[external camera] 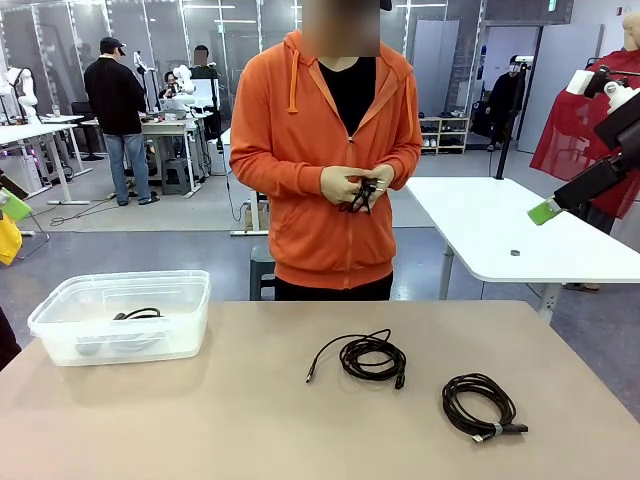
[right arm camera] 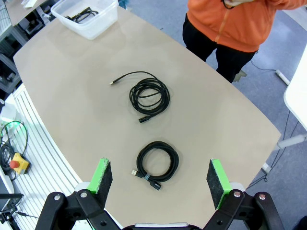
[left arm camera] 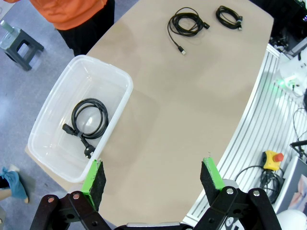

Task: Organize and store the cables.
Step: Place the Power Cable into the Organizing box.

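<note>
Front view, cables: loose-tailed coil (external camera: 372, 358) in the middle of the worktop (external camera: 200, 420). The tight coil (external camera: 480, 405) lies near it, toward the robot's right, and both lie flat. A small cable (external camera: 360, 192) is in the person's hands (external camera: 340, 183), and the binned cable (external camera: 140, 314) sits in the clear bin (external camera: 60, 335) at the robot's left.
Front view, materials: thin matte black cord, a translucent plastic bin with a rounded rim, and a smooth beige worktop.
Left wrist view, left gripper (left arm camera: 152, 162): fingers (left arm camera: 93, 181) spread wide and holding nothing, over bare worktop just beside the clear bin.
Left wrist view, binned cable: a round loop with a chunky power plug at one end, lying on the bin floor.
Right wrist view, right gripper (right arm camera: 159, 162): fingers spread wide and empty, with the tight coil framed between them.
Right wrist view, handling (judged): light and limp. A coil would probably sag and unwind if lifted by one strand. The rubbery jacket should grip the green pads.
Right wrist view, where to hold (judged): pinch across all the bundled strands of the ring, close to the connectors. On the loose-tailed coil, take the thick side of the ring, not the free tail.
</note>
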Motion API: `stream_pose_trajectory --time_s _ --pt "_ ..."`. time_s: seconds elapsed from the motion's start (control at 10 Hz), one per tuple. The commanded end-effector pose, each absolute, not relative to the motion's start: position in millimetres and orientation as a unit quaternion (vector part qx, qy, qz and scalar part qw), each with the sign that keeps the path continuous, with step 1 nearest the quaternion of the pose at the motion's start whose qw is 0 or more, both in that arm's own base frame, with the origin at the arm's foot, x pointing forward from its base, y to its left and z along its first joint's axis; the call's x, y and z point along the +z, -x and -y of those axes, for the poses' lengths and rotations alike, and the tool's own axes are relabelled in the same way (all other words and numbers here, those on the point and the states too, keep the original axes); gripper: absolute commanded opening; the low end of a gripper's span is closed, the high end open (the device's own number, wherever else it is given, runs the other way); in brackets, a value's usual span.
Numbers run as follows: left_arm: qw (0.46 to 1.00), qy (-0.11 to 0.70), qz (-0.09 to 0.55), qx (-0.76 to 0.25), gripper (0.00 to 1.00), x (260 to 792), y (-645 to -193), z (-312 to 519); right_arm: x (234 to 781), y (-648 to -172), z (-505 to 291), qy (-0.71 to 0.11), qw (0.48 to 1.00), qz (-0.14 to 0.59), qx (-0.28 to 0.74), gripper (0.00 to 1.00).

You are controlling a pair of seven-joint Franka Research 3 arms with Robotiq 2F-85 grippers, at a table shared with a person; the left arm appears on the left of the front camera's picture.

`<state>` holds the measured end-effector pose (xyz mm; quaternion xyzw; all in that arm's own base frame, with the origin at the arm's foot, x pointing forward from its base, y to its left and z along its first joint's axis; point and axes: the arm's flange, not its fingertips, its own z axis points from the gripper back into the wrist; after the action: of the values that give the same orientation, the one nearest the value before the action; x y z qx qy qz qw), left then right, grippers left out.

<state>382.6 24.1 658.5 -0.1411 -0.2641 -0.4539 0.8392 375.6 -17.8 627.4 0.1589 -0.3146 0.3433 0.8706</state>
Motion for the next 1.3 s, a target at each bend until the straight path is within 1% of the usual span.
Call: stream_pose_trajectory --time_s 0.0,1.2 --pt "0.838 0.139 0.266 -0.456 1.00 658.8 -382.7 -24.1 627.2 -375.1 17.6 -0.157 0.871 0.313 0.343 1.00" --pt "0.838 0.139 0.266 -0.456 1.00 658.8 -382.7 -24.1 627.2 -375.1 17.6 -0.157 0.871 0.313 0.343 1.00"
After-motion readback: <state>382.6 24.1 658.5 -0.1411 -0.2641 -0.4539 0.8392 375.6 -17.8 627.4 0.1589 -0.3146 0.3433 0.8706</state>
